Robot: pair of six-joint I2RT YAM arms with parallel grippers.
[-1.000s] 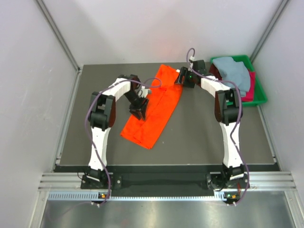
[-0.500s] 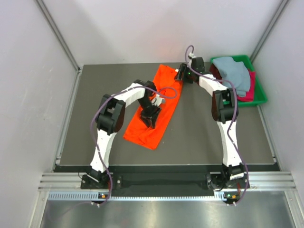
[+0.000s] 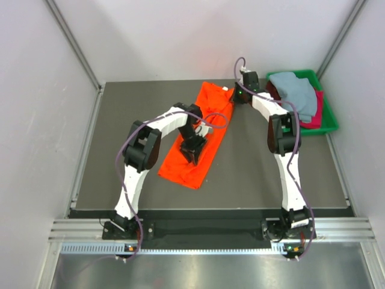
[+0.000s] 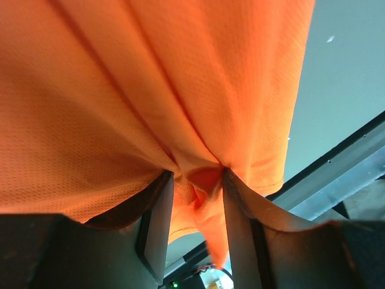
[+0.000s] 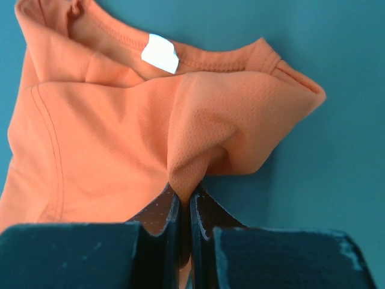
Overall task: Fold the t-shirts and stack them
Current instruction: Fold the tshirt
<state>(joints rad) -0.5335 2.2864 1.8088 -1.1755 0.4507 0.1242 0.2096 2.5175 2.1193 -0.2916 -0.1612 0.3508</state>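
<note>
Top view first. The orange t-shirt (image 3: pixel 207 105) lies as a long folded strip on the counter (image 3: pixel 120 150). My right hand (image 3: pixel 236 96) is at its collar end and my left hand (image 3: pixel 194 150) is over its middle. I judge that a grip at both places lets me double the strip over on itself.

Just to the right of my right hand sits the green tray (image 3: pixel 329 125), with the grey-blue t-shirt (image 3: pixel 298 90) heaped on a crimson t-shirt (image 3: pixel 317 108). Neither is folded yet. The tray is close enough that I'd watch the right forearm on any swing that way.

Left wrist view now. The fingers are clamped on a wad of orange cloth, with the jaws held partly apart by its thickness. Taut folds fan away from the pinch, so I reckon the fabric is being pulled along the counter here. Bare counter shows to the right of this hand.

Right wrist view. The jaws are almost touching and nip a thin ridge of cloth. The collar and its white label (image 5: pixel 160 52) lie just ahead of the fingertips, and around the pinch the shirt is gathered into raised folds.
</note>
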